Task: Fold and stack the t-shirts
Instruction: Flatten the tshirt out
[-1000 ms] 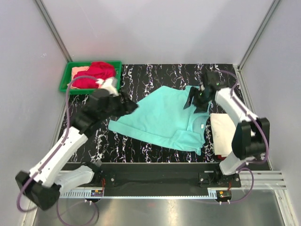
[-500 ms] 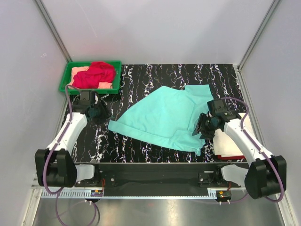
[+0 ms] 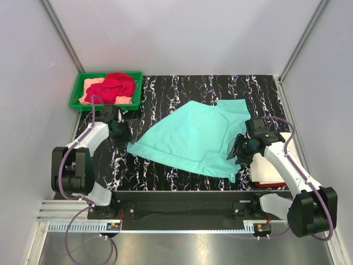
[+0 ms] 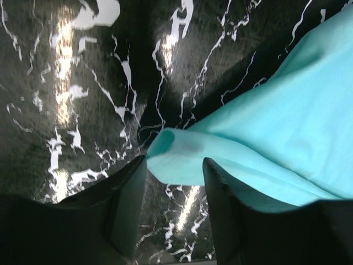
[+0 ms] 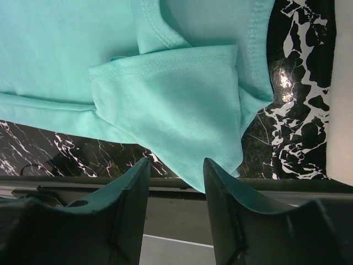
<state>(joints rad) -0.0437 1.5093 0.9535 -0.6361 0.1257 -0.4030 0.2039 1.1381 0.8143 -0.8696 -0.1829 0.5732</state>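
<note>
Claws apart on both arms: the left claw [image 3: 120, 134], black and two-fingered, sits low over the black, white-veined marble counter [image 3: 187, 88] at the leftmost corner of the mint-teal cloth t-shirt [image 3: 193, 135]. Its wrist view shows that rolled corner [image 4: 171, 146] lying between the spread fingers [image 4: 129, 187] — whether either finger touches the cloth cannot be told. The right claw [image 3: 236, 150], likewise parted, hangs at the shirt's near right side. From its own camera the fingers [image 5: 132, 187] frame a folded-over flap of hemmed cloth [image 5: 176, 110] (a sleeve, it appears), with nothing clamped. The shirt lies spread and slightly rumpled across the middle of the counter. At the far left corner a green plastic tray [image 3: 75, 96] holds a crumpled red cloth shirt [image 3: 113, 85] on top of a peach one [image 3: 91, 83]. At the right edge, partly under the right arm, a folded cream-white shirt [image 3: 260, 168] lies over a red layer [image 3: 270, 184] — well apart from the tray.
</note>
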